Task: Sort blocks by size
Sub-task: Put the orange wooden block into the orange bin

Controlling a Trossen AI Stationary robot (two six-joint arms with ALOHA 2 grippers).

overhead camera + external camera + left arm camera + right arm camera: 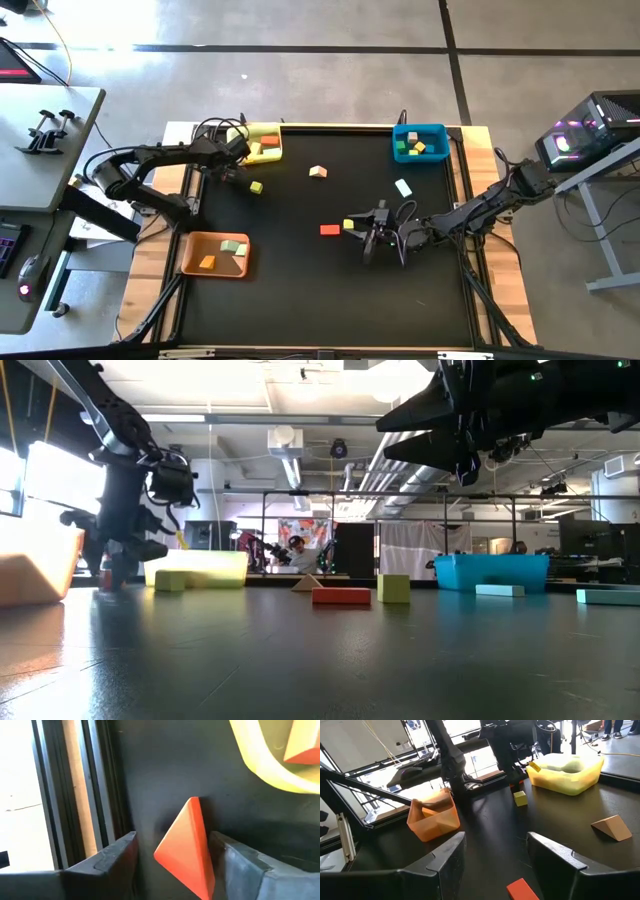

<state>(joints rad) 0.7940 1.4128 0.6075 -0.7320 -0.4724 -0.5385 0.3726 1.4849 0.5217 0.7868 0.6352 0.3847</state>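
Straddling wedge: left gripper (172, 865) sits low by the yellow bin (262, 143) at the mat's far left, jaws spread either side of an orange-red wedge (186, 847); one pad looks against it, the other shows a gap.
Wedge look: triangular, smooth, bright orange-red, standing on the mat with a sharp edge up.
Right gripper: (385, 247) hovers above the mat right of centre, fingers apart, nothing between them.
Loose blocks: red bar (330, 230) and small yellow-green cube (348, 225) just beside the right gripper; tan wedge (318, 172) mid-mat; yellow cube (256, 187) near the left gripper; mint bar (403, 187) toward the blue bin (420, 142).
Binned blocks: orange and mint pieces in the orange bin (214, 253); red and yellow in the yellow bin; green, yellow and pale ones in the blue bin.
Surface: black matte mat (300, 290) on a wood-edged table.
Room: grey concrete floor, desks at both sides, a lit computer case (590, 135) at right.
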